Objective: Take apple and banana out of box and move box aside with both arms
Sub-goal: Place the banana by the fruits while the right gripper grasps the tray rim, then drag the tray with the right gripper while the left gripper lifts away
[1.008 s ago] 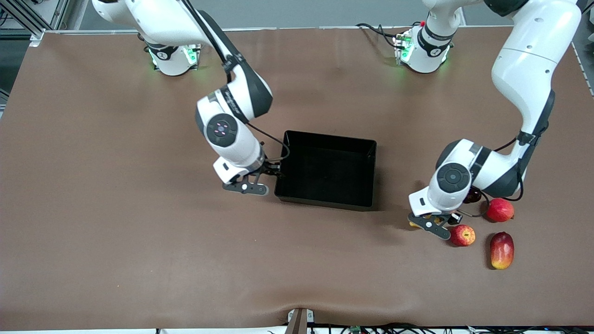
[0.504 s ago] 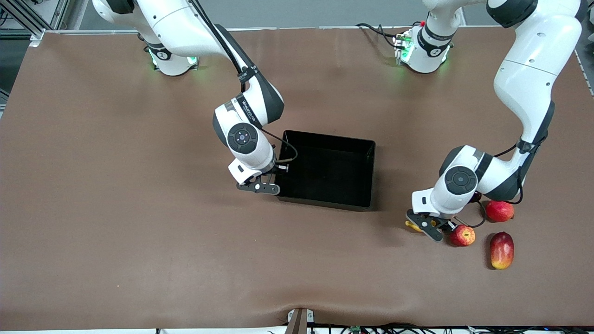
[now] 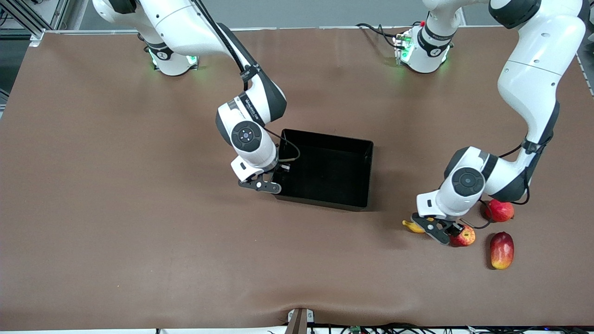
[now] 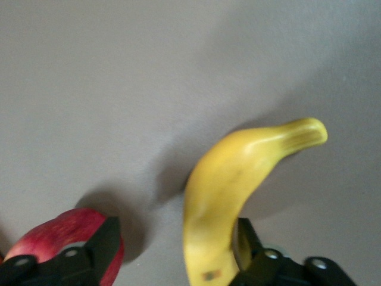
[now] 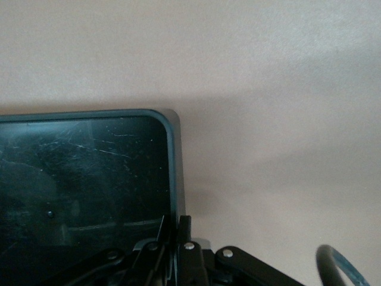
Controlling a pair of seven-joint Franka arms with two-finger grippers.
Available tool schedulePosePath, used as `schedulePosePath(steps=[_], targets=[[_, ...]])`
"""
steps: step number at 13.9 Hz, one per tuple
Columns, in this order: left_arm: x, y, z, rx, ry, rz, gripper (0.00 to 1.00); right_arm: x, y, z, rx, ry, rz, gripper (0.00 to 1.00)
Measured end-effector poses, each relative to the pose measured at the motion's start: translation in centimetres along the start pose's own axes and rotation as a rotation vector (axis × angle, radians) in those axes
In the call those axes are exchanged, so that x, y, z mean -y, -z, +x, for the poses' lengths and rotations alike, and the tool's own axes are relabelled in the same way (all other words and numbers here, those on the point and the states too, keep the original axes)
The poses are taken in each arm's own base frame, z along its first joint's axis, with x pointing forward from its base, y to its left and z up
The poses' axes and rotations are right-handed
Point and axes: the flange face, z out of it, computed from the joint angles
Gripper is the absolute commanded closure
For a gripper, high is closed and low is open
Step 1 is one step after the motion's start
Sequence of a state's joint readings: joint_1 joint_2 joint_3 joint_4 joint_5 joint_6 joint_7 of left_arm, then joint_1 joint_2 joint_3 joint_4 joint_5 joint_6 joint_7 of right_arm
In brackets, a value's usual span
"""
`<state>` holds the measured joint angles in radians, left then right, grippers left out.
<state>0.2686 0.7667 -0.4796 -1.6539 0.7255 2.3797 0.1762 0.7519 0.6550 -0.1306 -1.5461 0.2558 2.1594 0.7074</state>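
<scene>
The black box [image 3: 325, 137] stands mid-table. My right gripper [image 3: 274, 182] is shut on the box's wall at the corner toward the right arm's end; in the right wrist view the fingers [image 5: 185, 225] pinch the box's rim [image 5: 171, 173]. My left gripper [image 3: 438, 229] is low over the table and open, astride the yellow banana [image 3: 412, 226]. In the left wrist view the banana [image 4: 232, 190] lies between the fingers of my left gripper [image 4: 177, 247], against one finger [image 4: 247, 238]. The small red apple [image 3: 466, 237] sits just outside the other finger and shows in the left wrist view [image 4: 53, 235].
A plain pinkish-red round fruit [image 3: 501, 210] lies beside the left arm's wrist, farther from the front camera than the apple. A red-and-yellow mango [image 3: 501, 250] lies nearer the front camera. The brown table cover [image 3: 139, 232] spreads toward the right arm's end.
My right gripper moved from beside the box's corner onto its wall and shut; the box shifted slightly. My left gripper came down and turned over the banana, next to the apple.
</scene>
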Motion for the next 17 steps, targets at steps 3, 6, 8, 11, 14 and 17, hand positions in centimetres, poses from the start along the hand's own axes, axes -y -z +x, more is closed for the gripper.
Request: schedulePosePath(steps=[3, 6, 8, 11, 14, 17], targets=[[0.6, 4.1, 0.9, -0.033, 0.1, -0.06, 0.0, -1.3, 3.5, 2.7, -0.001, -0.053, 0.04, 1.0], [1.1, 10.5, 1.3, -0.017, 0.197, -0.127, 0.0, -5.6, 8.5, 7.0, 0.037, -0.134, 0.139, 1.0], [1.6, 14.5, 1.2, -0.012, 0.279, -0.142, 0.0, -10.0, 10.4, 9.4, 0.084, -0.085, 0.141, 1.0], [1.2, 18.3, 1.1, -0.003, 0.409, -0.128, 0.0, -19.5, 11.4, 14.0, 0.139, -0.013, 0.14, 1.0], [0.5, 20.8, 1.1, 0.012, 0.494, -0.112, 0.0, -30.9, 12.5, 18.0, 0.153, 0.058, 0.175, 1.0], [0.5, 23.8, 0.3, 0.032, 0.551, -0.08, 0.0, -41.2, 12.6, 20.1, 0.136, 0.089, 0.171, 1.0]])
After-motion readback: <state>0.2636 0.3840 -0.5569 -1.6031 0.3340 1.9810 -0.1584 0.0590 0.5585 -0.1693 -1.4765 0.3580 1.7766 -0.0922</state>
